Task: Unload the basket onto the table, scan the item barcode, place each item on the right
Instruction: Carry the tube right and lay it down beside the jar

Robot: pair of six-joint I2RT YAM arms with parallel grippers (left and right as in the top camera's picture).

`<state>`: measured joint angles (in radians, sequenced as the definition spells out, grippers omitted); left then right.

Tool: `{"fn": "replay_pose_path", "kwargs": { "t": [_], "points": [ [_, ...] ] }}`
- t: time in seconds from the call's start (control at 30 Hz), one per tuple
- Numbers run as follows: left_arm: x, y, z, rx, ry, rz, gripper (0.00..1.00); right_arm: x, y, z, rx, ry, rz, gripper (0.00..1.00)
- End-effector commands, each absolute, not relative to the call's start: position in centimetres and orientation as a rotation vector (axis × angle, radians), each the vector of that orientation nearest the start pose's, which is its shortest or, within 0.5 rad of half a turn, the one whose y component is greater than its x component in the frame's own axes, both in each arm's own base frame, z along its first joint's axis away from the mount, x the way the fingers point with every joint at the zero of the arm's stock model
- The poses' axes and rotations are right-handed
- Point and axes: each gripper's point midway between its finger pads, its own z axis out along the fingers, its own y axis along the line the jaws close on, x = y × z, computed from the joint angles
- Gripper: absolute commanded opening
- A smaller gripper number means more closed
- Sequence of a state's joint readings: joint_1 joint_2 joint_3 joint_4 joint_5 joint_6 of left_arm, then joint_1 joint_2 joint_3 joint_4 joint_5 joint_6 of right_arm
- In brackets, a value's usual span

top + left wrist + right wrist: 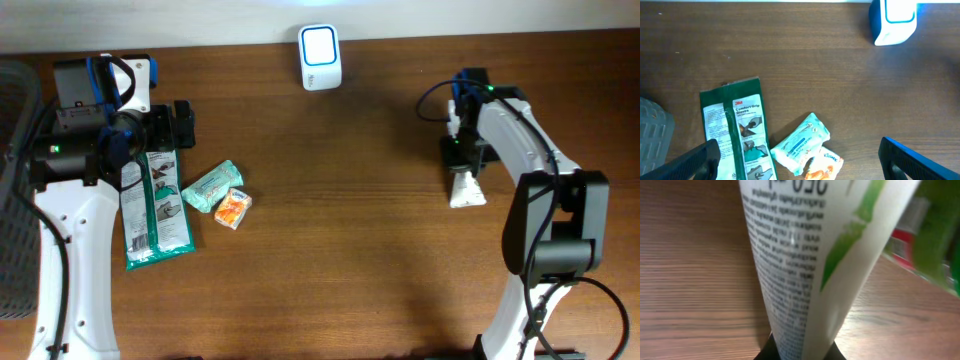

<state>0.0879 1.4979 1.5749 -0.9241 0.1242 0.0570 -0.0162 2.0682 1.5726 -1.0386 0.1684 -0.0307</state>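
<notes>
my right tool [799, 354] grips a white, green-leafed tube [800, 265]; left tool [800, 162] gapes over green "3m comfort grip" pack [740, 132].

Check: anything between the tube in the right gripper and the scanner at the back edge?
Nothing visible. The white tube, held in the right gripper, has only bare table between it and the barcode scanner. The glove pack, teal packet and orange packet lie well off that path, by the left arm.

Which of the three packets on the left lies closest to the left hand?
The long dark green glove pack: its top end lies right by the open left hand. The teal packet and the small orange packet lie farther off to its side.
</notes>
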Motion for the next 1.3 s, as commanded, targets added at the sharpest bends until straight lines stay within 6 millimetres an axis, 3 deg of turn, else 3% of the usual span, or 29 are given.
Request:
{"fn": "replay_pose_path", "kwargs": {
  "t": [0.0,0.07,0.23,0.37,0.5,0.63,0.9,1.03,1.27],
  "points": [
    [40.4,1.2,27.7,0.036,2.397,-0.09,0.99,39.8,-5.7,4.3,0.047,3.082,-0.322,0.33],
    [40.4,1.2,27.7,0.036,2.397,-0.09,0.99,39.8,-5.7,4.3,0.05,3.081,-0.32,0.51],
    [40.4,1.2,27.7,0.036,2.397,-0.09,0.99,41.3,-3.2,5.9,0.052,3.049,-0.125,0.55],
    [40.4,1.2,27.7,0.036,2.397,-0.09,0.99,43.4,4.7,9.3,-0.043,2.956,0.34,0.55],
    [40.4,1.2,27.7,0.036,2.397,-0.09,0.99,44.4,12.0,10.7,-0.143,2.867,0.551,0.55],
    [40.4,1.2,27.7,0.036,2.397,-0.09,0.99,44.3,19.3,10.8,-0.206,2.815,0.614,0.55],
    [40.4,1.2,27.7,0.036,2.397,-0.09,0.99,43.3,30.0,8.5,-0.13,2.787,0.761,0.55],
    [40.4,1.2,27.7,0.036,2.397,-0.09,0.99,41.8,34.8,6.1,-0.123,2.799,0.82,0.45],
    [40.4,1.2,27.7,0.036,2.397,-0.09,0.99,39.2,40.4,2.9,-0.257,2.785,0.87,0.44]
  ]
}}
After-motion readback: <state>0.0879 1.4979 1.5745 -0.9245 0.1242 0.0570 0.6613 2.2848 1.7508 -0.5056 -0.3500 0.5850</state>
